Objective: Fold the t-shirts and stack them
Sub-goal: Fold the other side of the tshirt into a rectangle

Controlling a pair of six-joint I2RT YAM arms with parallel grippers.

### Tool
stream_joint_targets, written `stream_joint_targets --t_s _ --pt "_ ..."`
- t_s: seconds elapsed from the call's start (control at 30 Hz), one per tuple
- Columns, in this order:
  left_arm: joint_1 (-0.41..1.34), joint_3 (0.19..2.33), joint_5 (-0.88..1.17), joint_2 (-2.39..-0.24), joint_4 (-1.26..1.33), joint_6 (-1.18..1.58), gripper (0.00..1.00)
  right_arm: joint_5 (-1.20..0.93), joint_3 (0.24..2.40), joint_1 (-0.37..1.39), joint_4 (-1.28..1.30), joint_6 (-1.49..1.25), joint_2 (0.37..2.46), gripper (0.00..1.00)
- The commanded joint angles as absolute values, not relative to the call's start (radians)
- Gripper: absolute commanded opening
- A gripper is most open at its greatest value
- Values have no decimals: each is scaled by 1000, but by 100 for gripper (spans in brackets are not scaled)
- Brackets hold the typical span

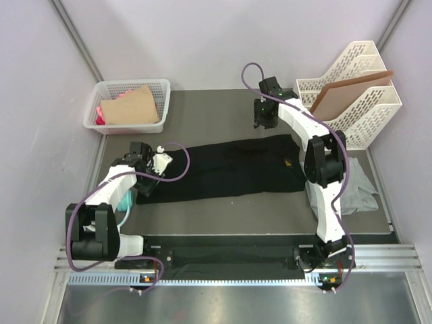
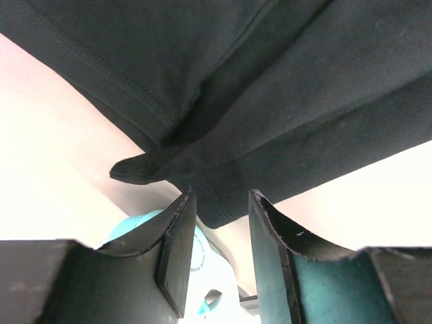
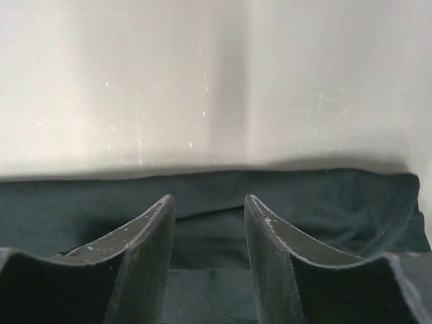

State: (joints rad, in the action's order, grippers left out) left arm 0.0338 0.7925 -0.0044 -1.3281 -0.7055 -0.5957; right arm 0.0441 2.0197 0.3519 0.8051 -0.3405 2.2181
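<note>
A dark grey mat covers the table [image 1: 223, 217], which is closed in by pale lilac walls [image 1: 202, 40]. A white basket [image 1: 111, 88] holding a sheet of cardboard [image 1: 135, 106] sits at the far left. A white file rack [image 1: 368, 111] with a brown board [image 1: 347, 94] stands at the far right. The black t-shirt [image 1: 229, 169] lies folded into a long band across the middle of the table, and the light grey t-shirt [image 1: 362, 192] is crumpled at the right edge behind the right arm. The left hand [image 2: 221, 196] is at the band's left end, fingers partly apart with nothing between them. The right hand [image 3: 209, 202] hangs over the shirt's far edge, likewise partly spread and holding nothing.
</note>
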Motion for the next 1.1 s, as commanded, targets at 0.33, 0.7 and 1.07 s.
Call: stream_joint_targets --t_s 0.33,0.7,1.07 --pt "29 825 31 -1367 -664 -558 43 69 1526 437 689 -397 1813 35" --pt "29 841 34 -1347 -641 -500 43 57 1601 448 680 -400 2017 25" --pt "29 819 26 -1344 -634 -508 43 78 1813 434 741 -371 2172 22"
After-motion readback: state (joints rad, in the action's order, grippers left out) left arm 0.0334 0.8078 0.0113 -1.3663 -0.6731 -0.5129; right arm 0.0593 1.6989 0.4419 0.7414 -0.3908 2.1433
